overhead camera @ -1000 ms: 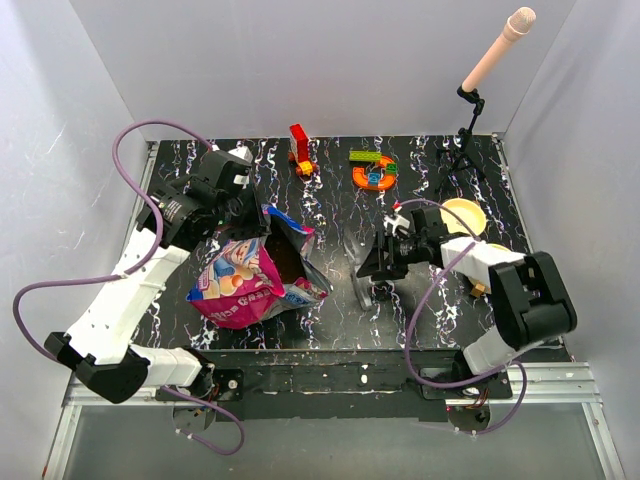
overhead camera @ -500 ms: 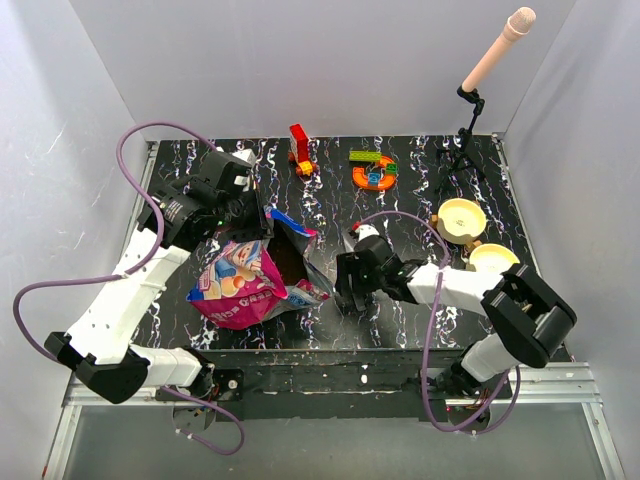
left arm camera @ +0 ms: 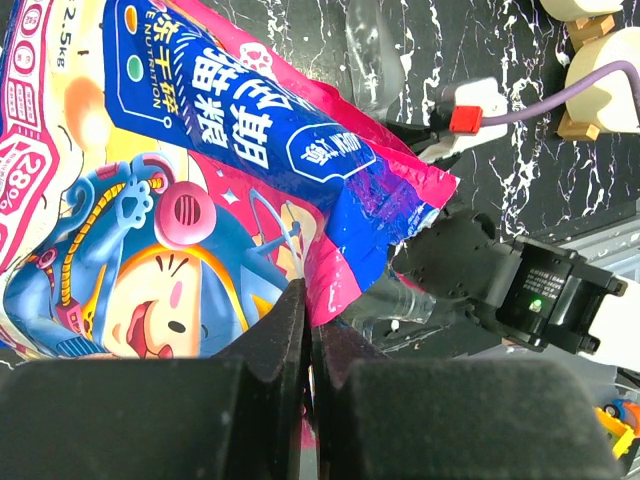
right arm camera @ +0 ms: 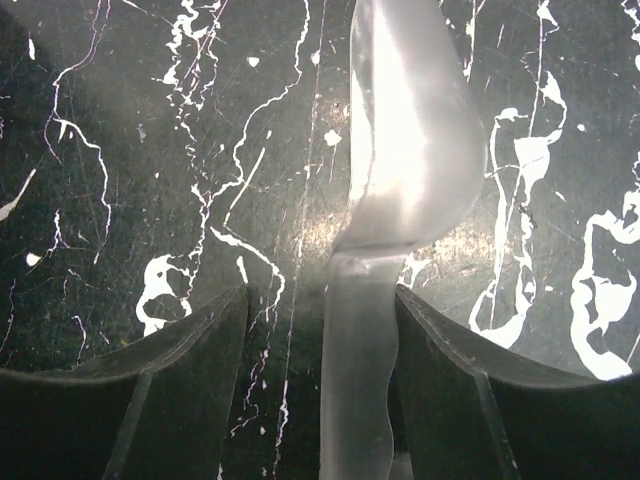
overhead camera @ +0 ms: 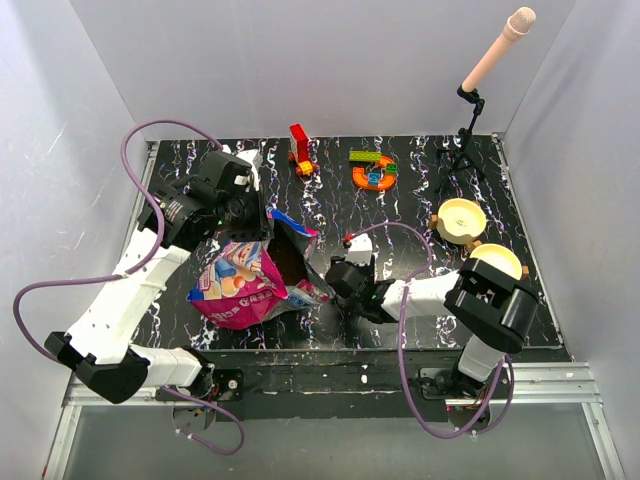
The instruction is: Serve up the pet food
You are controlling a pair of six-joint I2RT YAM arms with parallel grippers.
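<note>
The glossy pink, white and blue bag [overhead camera: 245, 285] lies at the table's front left, its mouth facing right with dark-brown pet food [overhead camera: 287, 262] showing inside. My left gripper [overhead camera: 255, 222] is shut on the bag's upper edge; in the left wrist view the jaws [left arm camera: 308, 300] pinch the pink rim of the bag [left arm camera: 200, 170]. My right gripper [overhead camera: 340, 282] is low on the table just right of the bag's mouth. In the right wrist view it [right arm camera: 320, 295] is open, with the handle of a clear plastic scoop [right arm camera: 400, 130] lying on the table between the fingers, close to the right one.
Two cream bowls [overhead camera: 462, 218] [overhead camera: 497, 262] stand at the right. Colourful toy blocks [overhead camera: 300, 150] [overhead camera: 372, 170] are at the back. A microphone on a stand [overhead camera: 470, 100] is at the back right. White walls enclose the black marbled table [overhead camera: 330, 215].
My right gripper has shifted slightly left and down to the table beside the bag's mouth. The left gripper and the bag have stayed put.
</note>
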